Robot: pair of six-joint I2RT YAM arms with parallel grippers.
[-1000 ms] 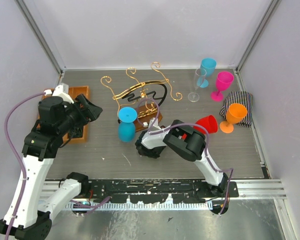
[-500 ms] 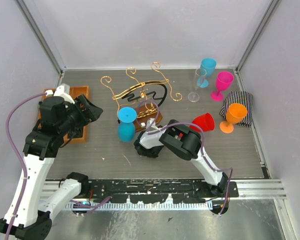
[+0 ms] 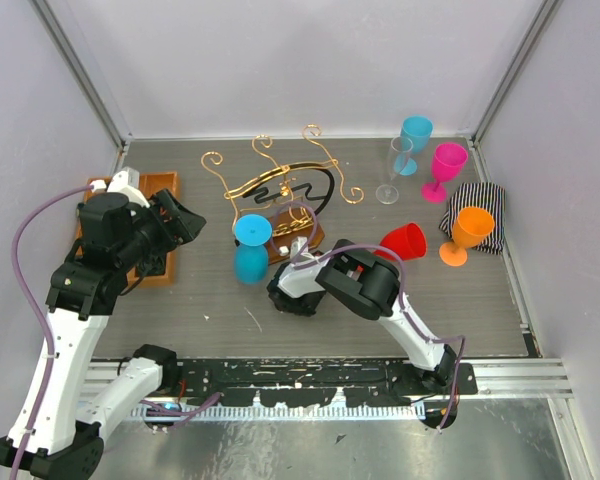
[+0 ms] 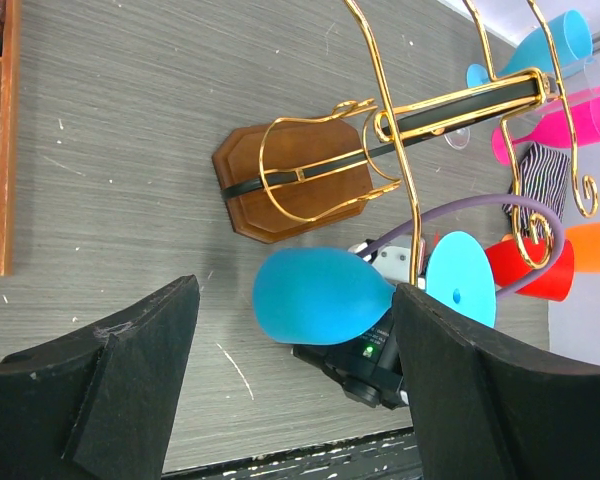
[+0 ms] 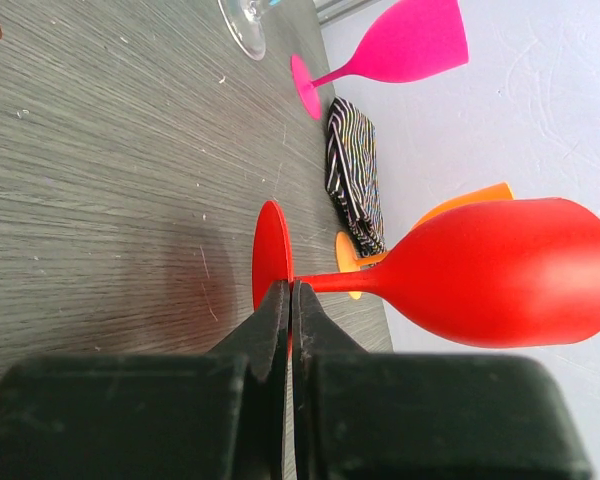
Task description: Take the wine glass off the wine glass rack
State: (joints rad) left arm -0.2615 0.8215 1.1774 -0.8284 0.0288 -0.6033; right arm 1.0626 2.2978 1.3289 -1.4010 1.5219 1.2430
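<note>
The gold wire wine glass rack (image 3: 280,183) stands mid-table on its brown wooden base (image 3: 298,235); it also shows in the left wrist view (image 4: 380,130). A blue wine glass (image 3: 251,258) hangs upside down from the rack's front hook, and shows in the left wrist view (image 4: 315,296). My right gripper (image 5: 290,300) is shut on the stem of a red wine glass (image 5: 500,270), right at its foot, just above the table. That glass (image 3: 404,241) is right of the rack. My left gripper (image 3: 185,222) is open and empty, left of the rack.
Cyan (image 3: 416,133), clear (image 3: 392,170), pink (image 3: 446,165) and orange (image 3: 470,230) glasses stand at the back right by a striped cloth (image 3: 480,205). An orange-brown compartment tray (image 3: 158,190) lies under my left arm. Enclosure walls surround the table.
My right arm has shifted slightly left and back with the red glass in it. The left arm and the blue glass have barely moved.
</note>
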